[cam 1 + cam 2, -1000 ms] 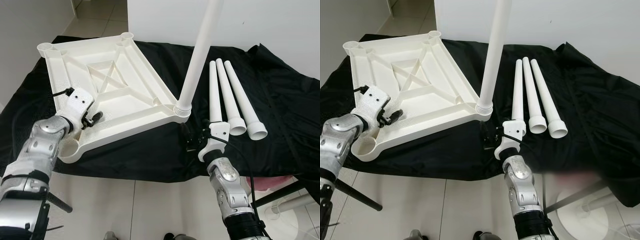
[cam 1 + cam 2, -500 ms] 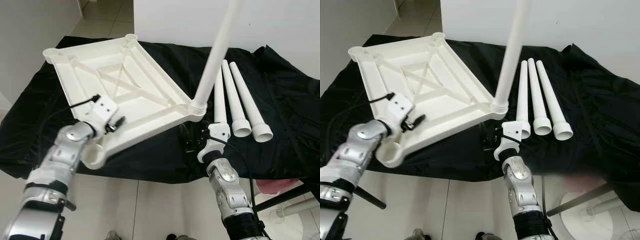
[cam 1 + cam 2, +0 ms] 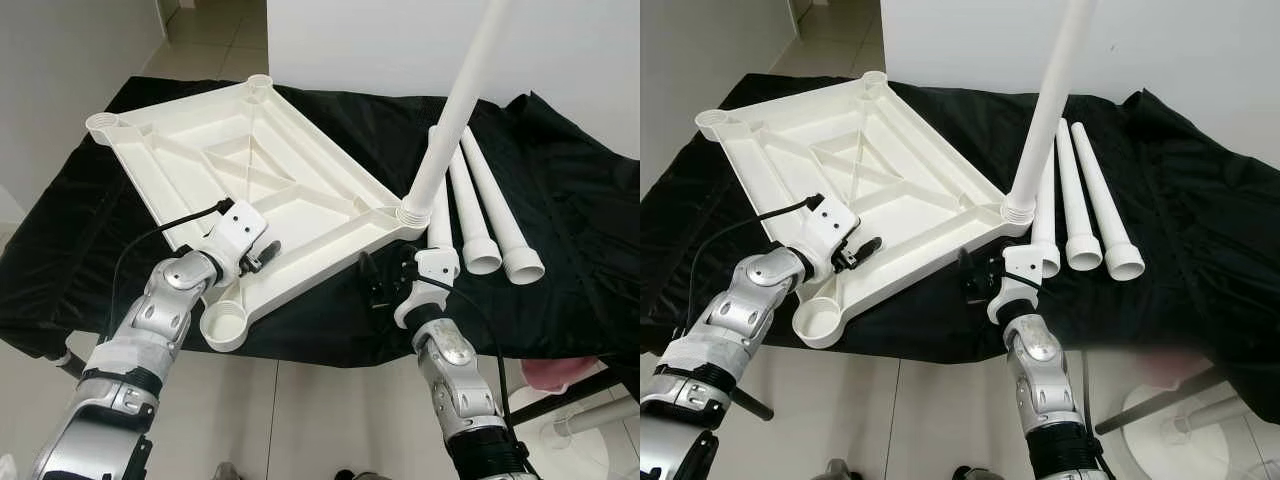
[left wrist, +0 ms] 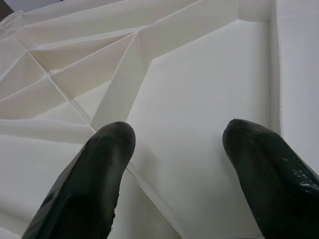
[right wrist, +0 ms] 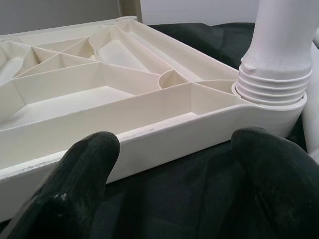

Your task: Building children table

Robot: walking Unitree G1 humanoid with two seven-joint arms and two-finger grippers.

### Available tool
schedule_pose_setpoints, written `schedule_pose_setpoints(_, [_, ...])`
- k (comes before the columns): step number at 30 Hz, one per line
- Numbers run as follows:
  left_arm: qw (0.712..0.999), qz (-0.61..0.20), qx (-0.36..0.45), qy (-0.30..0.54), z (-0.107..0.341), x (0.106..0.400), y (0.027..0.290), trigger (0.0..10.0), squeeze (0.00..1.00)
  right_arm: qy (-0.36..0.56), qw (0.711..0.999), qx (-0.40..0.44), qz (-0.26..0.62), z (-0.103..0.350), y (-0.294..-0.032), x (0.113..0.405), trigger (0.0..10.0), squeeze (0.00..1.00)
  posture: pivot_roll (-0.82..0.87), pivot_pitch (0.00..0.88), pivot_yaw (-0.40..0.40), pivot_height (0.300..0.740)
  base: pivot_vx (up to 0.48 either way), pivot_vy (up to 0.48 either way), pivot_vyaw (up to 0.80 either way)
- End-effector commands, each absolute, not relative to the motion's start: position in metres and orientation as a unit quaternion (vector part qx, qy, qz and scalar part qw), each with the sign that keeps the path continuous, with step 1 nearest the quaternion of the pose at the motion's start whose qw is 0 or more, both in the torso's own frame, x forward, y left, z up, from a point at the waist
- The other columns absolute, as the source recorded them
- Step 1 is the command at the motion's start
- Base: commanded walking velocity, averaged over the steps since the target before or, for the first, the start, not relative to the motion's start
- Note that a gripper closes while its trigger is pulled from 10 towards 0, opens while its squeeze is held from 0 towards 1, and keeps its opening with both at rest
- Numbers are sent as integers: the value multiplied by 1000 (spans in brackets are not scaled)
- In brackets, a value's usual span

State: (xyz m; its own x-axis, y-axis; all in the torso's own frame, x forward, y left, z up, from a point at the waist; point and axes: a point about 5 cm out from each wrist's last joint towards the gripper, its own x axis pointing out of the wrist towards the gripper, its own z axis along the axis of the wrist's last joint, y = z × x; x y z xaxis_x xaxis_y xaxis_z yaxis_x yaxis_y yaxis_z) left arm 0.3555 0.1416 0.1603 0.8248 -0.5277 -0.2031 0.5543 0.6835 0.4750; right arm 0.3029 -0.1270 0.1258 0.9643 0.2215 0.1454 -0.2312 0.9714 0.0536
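A: Tabletop lies upside down on the black cloth, ribbed underside up. One leg stands in the near right corner socket; three loose legs lie side by side just beside it.

B: Grippers?

A: Left gripper sits over the near rim by the empty corner socket. Left wrist view shows its fingers spread apart above the ribs, holding nothing. Right gripper hangs just off the near edge, fingers wide, empty.

B: Handling?

A: Moulded plastic, probably light and stiff, but smooth, so likely to slide on the cloth. I'd pinch a rib or the rim wall, not the flat panel. Legs are tapered tubes; grip near the wide threaded end. The fitted leg gives leverage and could tip the top.
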Motion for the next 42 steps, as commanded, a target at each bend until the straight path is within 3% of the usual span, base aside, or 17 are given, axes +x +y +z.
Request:
schedule_pose_setpoints(1, [917,-283,273,60,151,356,158,10000,0,-57,990,34,121,120,-125,301,10000,0,19,78,-26,740,0,0,0])
schedule_pose_setpoints(9, [918,-267,289,49,166,359,180,10000,0,-19,995,39,90,111,-128,307,10000,0,29,76,-31,740,0,0,0])
schedule_pose_setpoints(26, [911,-272,307,45,168,359,184,10000,0,21,995,56,79,110,-116,332,10000,0,40,97,-34,740,0,0,0])
schedule_pose_setpoints(42, [865,-378,322,71,138,334,155,10000,0,26,997,44,51,124,-124,362,10000,0,41,98,-34,740,0,0,0])
